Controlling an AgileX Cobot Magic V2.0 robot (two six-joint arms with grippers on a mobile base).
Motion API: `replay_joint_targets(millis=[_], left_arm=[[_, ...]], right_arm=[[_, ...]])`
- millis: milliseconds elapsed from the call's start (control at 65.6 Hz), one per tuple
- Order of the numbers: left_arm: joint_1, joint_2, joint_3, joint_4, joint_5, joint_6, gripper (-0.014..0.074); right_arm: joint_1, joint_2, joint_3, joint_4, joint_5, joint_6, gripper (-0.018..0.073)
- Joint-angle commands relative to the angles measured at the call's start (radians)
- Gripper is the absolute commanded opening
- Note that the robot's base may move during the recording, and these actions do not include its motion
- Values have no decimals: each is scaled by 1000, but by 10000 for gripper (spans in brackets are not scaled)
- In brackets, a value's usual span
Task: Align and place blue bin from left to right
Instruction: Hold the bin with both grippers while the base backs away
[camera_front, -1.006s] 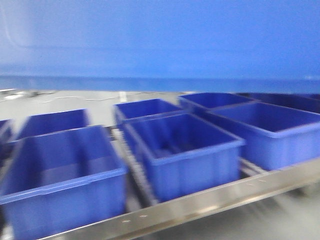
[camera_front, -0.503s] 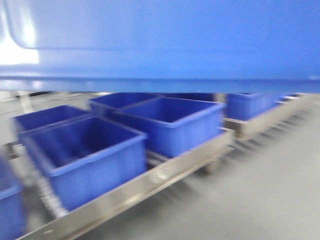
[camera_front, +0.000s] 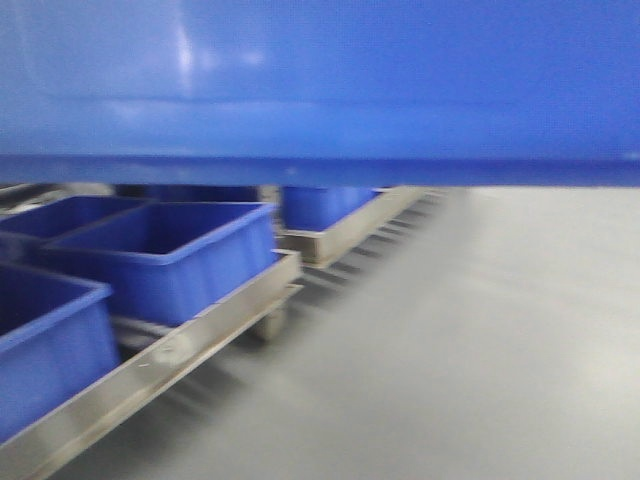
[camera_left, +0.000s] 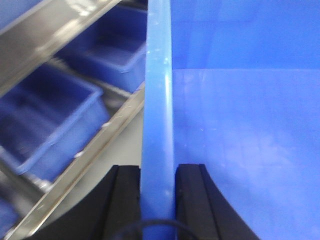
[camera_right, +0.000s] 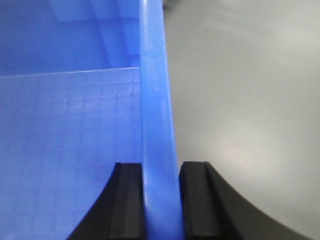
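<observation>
Rims pinched: left gripper (camera_left: 158, 175) and right gripper (camera_right: 161, 172) each clamp a wall of the blue bin (camera_front: 320, 90), seemingly stiff, light, slippery plastic.

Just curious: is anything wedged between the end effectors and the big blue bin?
No. The left end effector and right end effector each clamp a wall of the blue bin directly; nothing visible lies between.

One blue bin (camera_front: 320, 90) is showing; below it, at least four smaller bins (camera_front: 170, 255) and two metal racks (camera_front: 190, 340) are sitting.
</observation>
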Motion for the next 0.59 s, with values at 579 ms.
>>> replay_joint_targets(millis=[579], left_arm=[[-23, -5, -11, -2, -93, -4, -111]], right_arm=[[15, -2, -13, -33, -30, -79, -81]])
